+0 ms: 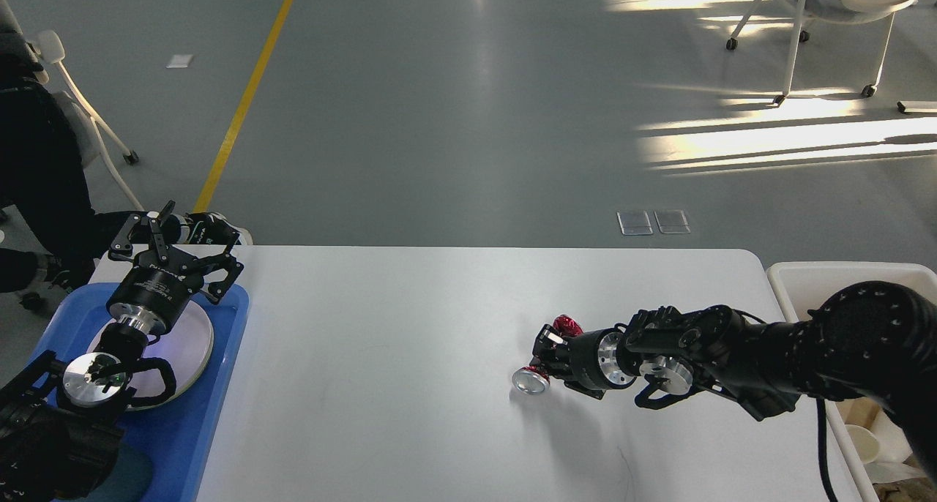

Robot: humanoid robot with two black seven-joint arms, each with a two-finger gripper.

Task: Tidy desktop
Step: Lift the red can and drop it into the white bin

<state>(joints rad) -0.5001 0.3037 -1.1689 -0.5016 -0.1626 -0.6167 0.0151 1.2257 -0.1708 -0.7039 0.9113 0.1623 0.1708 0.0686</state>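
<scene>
Large white rounded-corner matte desktop [410, 356] fills lower view, nearly bare. Right gripper [545, 352] low near its middle, at small red shiny object [565, 325] touching round silver metal disc [530, 382]; probably clearing it; jaw state unclear. Left gripper [172, 231] spread wide, empty, over blue plastic tray [219, 385] holding round white plate [194, 341], likely drop-off spot.

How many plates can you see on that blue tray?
1: a white plate on the blue tray at the table's left end, partly covered by the left arm. Another could be hidden beneath it.
</scene>
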